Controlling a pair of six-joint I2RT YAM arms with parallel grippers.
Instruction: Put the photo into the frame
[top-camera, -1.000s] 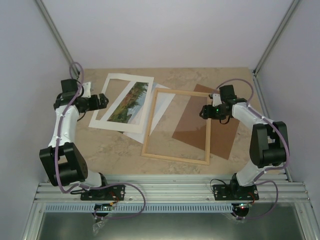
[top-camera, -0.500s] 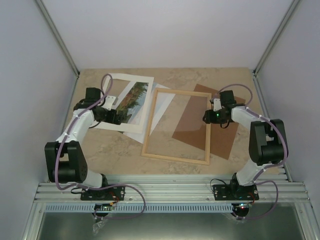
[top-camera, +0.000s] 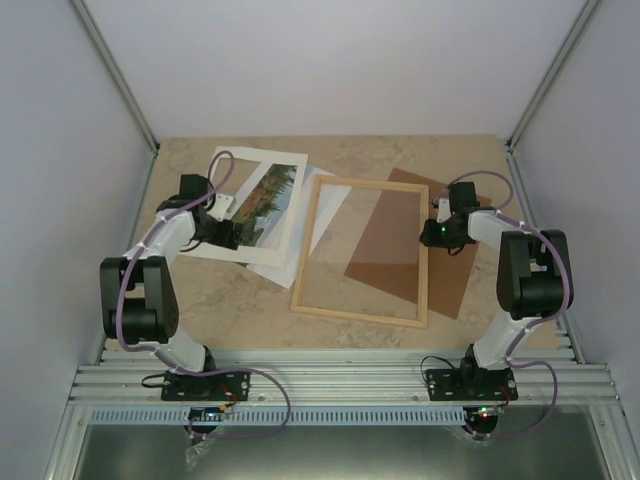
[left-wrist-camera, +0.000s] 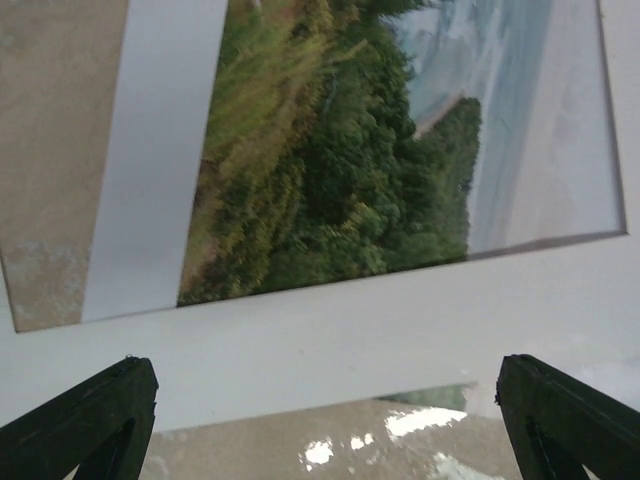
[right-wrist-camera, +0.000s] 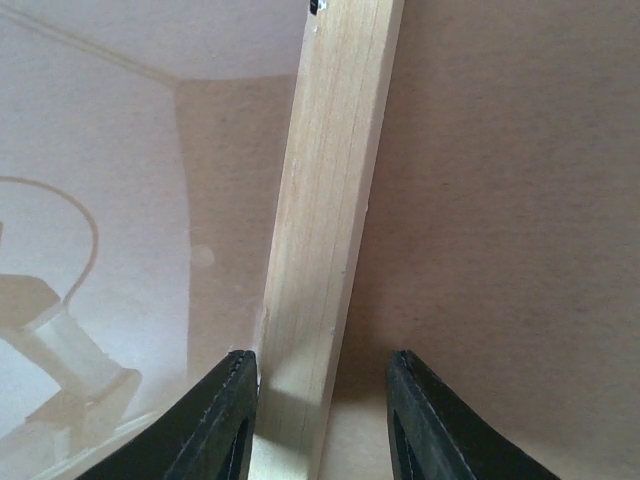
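The photo (left-wrist-camera: 340, 170) is lying flat at the far left of the tabletop (top-camera: 220, 300), showing through the window of a white mat (left-wrist-camera: 300, 340) that is resting over it. A plain white sheet (top-camera: 272, 267) is peeking out from under the mat's near edge. The left pincer (left-wrist-camera: 322, 365) is hovering over the mat's near border, released, its fingers spread wide and gripping nothing.

The frame (top-camera: 358, 315) is lying in the middle of the tabletop, just right of the mat. Its right side is overlapping a brown backing panel (top-camera: 440, 285). The right pincer (right-wrist-camera: 320, 358) is straddling the frame's right wooden slat, one finger against the slat's inner edge. The other is standing just clear of the outer edge, so the slat is not clamped.
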